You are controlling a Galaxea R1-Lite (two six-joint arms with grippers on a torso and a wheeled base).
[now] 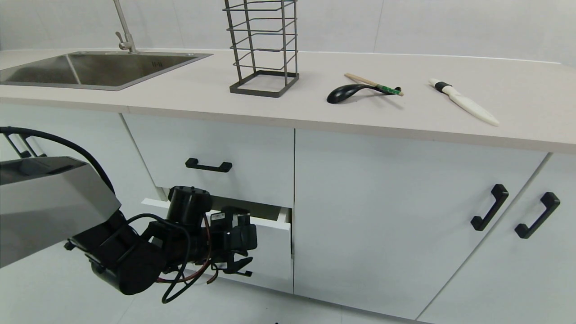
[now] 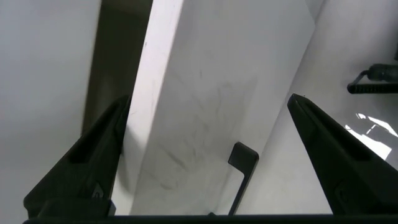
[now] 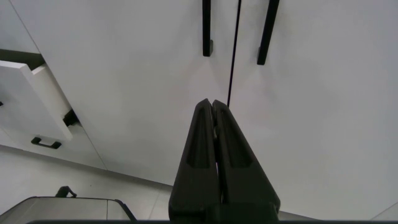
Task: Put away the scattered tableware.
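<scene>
Upper right of head view, black spoon (image 1: 346, 93), chopsticks (image 1: 373, 84) and white knife (image 1: 465, 102) lie on the counter (image 1: 315, 112); lower left, left gripper (image 2: 209, 102) spread wide, empty, at the partly open lower drawer (image 1: 270, 247); right gripper (image 3: 213, 106) fingers pressed together, gripping nothing.

Wire rack (image 1: 263, 47) and faucet (image 1: 124, 27) run off the top edge; left tool (image 1: 248, 266) partly covers the drawer (image 1: 270, 252).
</scene>
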